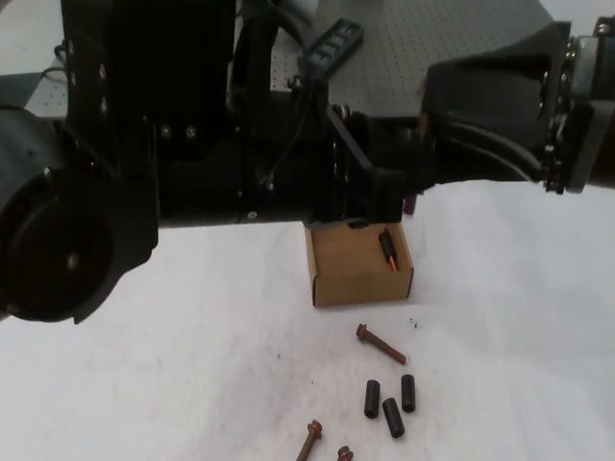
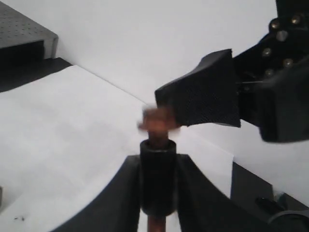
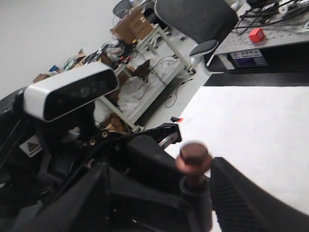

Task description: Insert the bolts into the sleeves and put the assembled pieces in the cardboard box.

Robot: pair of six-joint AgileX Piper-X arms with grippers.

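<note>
We've got the left hand [image 2: 158, 166] clenched on the black sleeve [image 2: 157, 186], bolt [image 2: 157, 121] standing in it. Our right hand [image 3: 161, 169] is released, one finger [image 2: 207, 92] just beside the bolt's head.

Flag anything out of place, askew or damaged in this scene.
Nothing stands out. The left gripper grips a sleeve with a bolt through it, its head a little above the sleeve's top. One assembled piece lies in the cardboard box; loose bolts and loose sleeves lie in front.
</note>
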